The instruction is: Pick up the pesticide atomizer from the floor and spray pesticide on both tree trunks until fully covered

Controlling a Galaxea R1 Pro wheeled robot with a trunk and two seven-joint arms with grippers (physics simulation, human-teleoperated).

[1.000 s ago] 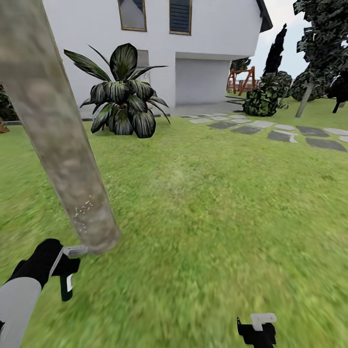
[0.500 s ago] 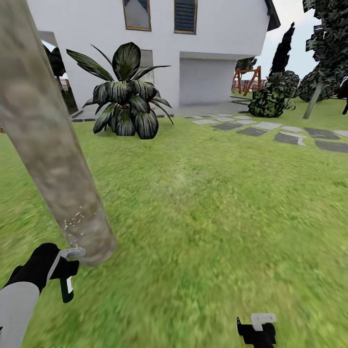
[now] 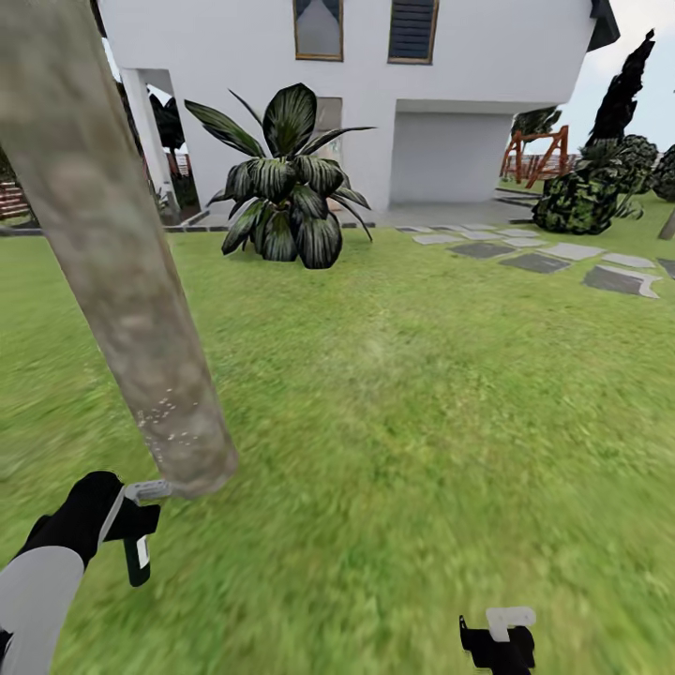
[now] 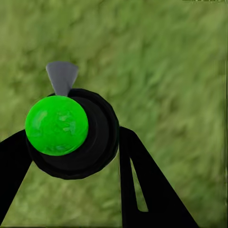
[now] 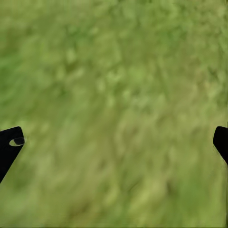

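A thick mottled grey-brown tree trunk (image 3: 108, 253) leans across the left of the head view, with its foot in the lawn. Whitish pesticide specks (image 3: 167, 420) dot its lower part. My left gripper (image 3: 131, 527) is shut on the pesticide atomizer (image 3: 141, 551), and the atomizer's grey nozzle (image 3: 148, 488) points at the trunk's base from very close. In the left wrist view the atomizer (image 4: 66, 130) shows a bright green cap on a black body, held between my black fingers (image 4: 142, 190). My right gripper (image 3: 497, 642) hangs low over the grass, open (image 5: 114, 147) with nothing between its fingers.
A big dark-leaved plant (image 3: 286, 183) stands in front of a white house (image 3: 450, 56). Grey stepping stones (image 3: 562, 258) run off to the right past a bush (image 3: 581, 202). Open lawn (image 3: 403, 422) stretches ahead and to the right.
The whole picture has slid right, so the camera has turned left. The trunk, the specks and both arms keep about the same places in view.
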